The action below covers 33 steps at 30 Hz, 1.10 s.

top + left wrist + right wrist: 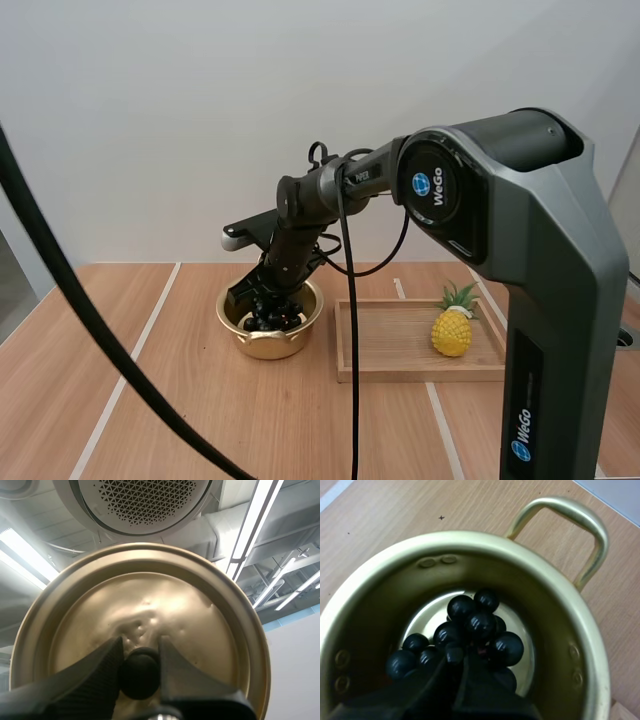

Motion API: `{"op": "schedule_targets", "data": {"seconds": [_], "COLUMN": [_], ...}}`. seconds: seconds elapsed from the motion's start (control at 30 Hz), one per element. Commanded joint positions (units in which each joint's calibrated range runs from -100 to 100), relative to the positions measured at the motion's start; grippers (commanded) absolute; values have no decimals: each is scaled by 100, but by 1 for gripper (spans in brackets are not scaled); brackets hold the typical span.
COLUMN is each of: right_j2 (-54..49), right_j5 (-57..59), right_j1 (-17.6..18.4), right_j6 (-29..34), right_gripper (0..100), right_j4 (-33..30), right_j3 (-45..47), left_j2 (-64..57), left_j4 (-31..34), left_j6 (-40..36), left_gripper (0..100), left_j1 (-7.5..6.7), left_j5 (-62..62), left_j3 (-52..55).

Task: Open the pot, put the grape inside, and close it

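The gold pot (262, 347) stands open on the wooden table, left of centre. My right gripper (265, 303) reaches down into it, shut on a bunch of dark grapes (273, 319). In the right wrist view the grapes (470, 625) hang low inside the pot (470, 541), above its shiny bottom, with the right gripper (458, 662) pinching the bunch from above. My left gripper (140, 648) is shut on the black knob (140, 675) of the gold lid (150, 600), which it holds up in the air, away from the pot.
A wooden tray (420, 375) lies just right of the pot, with a yellow toy pineapple (452, 328) at its right end. The pot's looped handle (580, 525) sticks out on the side away from my right fingers.
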Motion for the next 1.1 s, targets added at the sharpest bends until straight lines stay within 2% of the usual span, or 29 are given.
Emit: {"op": "schedule_targets", "data": {"seconds": [0.0, 0.3, 0.33, 0.37, 0.4, 0.47, 0.5, 0.8, 1.07], "right_j2": [192, 221, 221, 221, 221, 197, 196, 72, -726], "right_j5": [498, 491, 508, 532, 549, 630, 698, 699, 638], "right_j1": [20, 20, 20, 20, 20, 20, 20, 20, 20], "right_j6": [-50, -50, -50, -50, -50, -50, -95, -204, -204], "right_gripper": [0, 0, 8, 23, 43, 94, 100, 100, 100], "right_j4": [5, 44, 55, 65, 86, 221, 266, 431, 440], "right_j3": [82, 82, 82, 82, 82, 82, 82, 66, 66], "left_j2": [5, 5, 5, 5, 5, 5, 5, 5, 5], "left_j4": [62, 57, 57, 57, 57, 57, 57, 57, 57], "left_j6": [-57, -57, -57, -57, -57, -57, -57, -57, -57], "left_gripper": [0, 0, 0, 0, 0, 0, 0, 0, 0], "left_j1": [-18, -18, -18, -18, -18, -18, -18, -18, -18], "left_j5": [45, 29, 29, 29, 29, 29, 29, 50, 50], "left_j3": [-23, -23, -23, -23, -23, -23, -23, -23, -23]}}
